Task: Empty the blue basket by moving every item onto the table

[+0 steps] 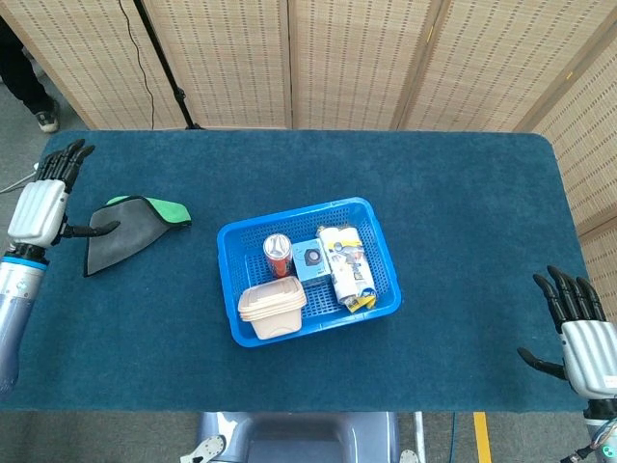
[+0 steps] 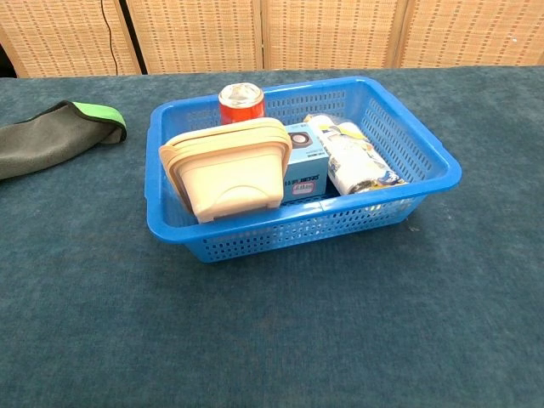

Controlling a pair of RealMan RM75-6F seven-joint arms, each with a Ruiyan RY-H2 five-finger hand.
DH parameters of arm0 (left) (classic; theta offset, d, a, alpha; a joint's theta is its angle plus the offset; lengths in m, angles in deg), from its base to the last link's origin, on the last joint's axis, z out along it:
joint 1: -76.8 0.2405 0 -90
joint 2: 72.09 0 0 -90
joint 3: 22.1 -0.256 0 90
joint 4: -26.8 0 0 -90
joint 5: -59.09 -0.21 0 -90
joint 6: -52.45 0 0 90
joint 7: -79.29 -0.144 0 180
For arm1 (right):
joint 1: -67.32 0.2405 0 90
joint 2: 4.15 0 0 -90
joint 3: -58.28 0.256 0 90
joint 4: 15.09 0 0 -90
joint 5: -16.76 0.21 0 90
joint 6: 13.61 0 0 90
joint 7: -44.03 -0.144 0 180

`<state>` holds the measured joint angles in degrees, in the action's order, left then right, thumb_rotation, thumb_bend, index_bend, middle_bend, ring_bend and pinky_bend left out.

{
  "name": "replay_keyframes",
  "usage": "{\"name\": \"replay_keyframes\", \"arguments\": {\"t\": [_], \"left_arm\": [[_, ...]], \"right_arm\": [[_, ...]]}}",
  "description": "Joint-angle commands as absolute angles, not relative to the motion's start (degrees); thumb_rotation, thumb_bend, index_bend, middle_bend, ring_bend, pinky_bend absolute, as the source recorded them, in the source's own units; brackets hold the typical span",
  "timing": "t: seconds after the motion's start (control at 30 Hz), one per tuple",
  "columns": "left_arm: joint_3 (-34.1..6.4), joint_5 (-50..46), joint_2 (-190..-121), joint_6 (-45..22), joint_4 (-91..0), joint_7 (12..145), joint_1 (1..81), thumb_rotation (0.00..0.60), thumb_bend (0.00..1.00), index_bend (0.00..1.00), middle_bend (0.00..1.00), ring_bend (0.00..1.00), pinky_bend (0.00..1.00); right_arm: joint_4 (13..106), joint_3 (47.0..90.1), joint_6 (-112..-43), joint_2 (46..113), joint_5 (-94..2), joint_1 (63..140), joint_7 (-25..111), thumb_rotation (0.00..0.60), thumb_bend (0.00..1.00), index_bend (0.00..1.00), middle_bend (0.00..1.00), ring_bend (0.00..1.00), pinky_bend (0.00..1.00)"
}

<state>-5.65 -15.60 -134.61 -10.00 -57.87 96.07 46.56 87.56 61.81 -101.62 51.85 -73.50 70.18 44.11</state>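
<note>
Head view steeply down over the whole table (image 1: 463,241); chest view low, close, sharing the blue basket (image 2: 425,153).

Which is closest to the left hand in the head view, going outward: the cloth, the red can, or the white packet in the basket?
From the left hand:
1. Cloth, on the table right beside it.
2. Red can, at the basket's left side.
3. White packet, at the basket's right side.
</note>
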Motion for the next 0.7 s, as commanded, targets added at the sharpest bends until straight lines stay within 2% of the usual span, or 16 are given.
{"name": "replay_keyframes", "arguments": {"t": [0.03,0.13,0.3,0.7], "left_arm": [[-9.1,-21.0,-128.6,-8.2,-67.5,94.6,47.1,0.500,0.00,0.00,0.00,0.00,0.00],[-11.4,-25.1,-128.6,-7.1,-71.4,95.3,46.6,0.501,0.00,0.00,0.00,0.00,0.00],[-14.5,-30.2,-133.2,-7.1,-71.7,96.6,45.7,0.503,0.00,0.00,0.00,0.00,0.00],[-18.6,-35.2,-141.5,-6.3,-72.9,96.0,43.4,0.516,0.00,0.00,0.00,0.00,0.00]], "right_arm": [[87.6,61.9,-101.8,51.8,-73.4,70.1,43.9,0.600,0.00,0.00,0.00,0.00,0.00],[87.6,61.9,-101.8,51.7,-73.2,70.1,43.7,0.600,0.00,0.00,0.00,0.00,0.00],[87.6,61.9,-101.8,51.6,-73.3,70.1,43.8,0.600,0.00,0.00,0.00,0.00,0.00],[87.6,61.9,-101.9,51.4,-73.1,70.1,43.4,0.600,0.00,0.00,0.00,0.00,0.00]]}}
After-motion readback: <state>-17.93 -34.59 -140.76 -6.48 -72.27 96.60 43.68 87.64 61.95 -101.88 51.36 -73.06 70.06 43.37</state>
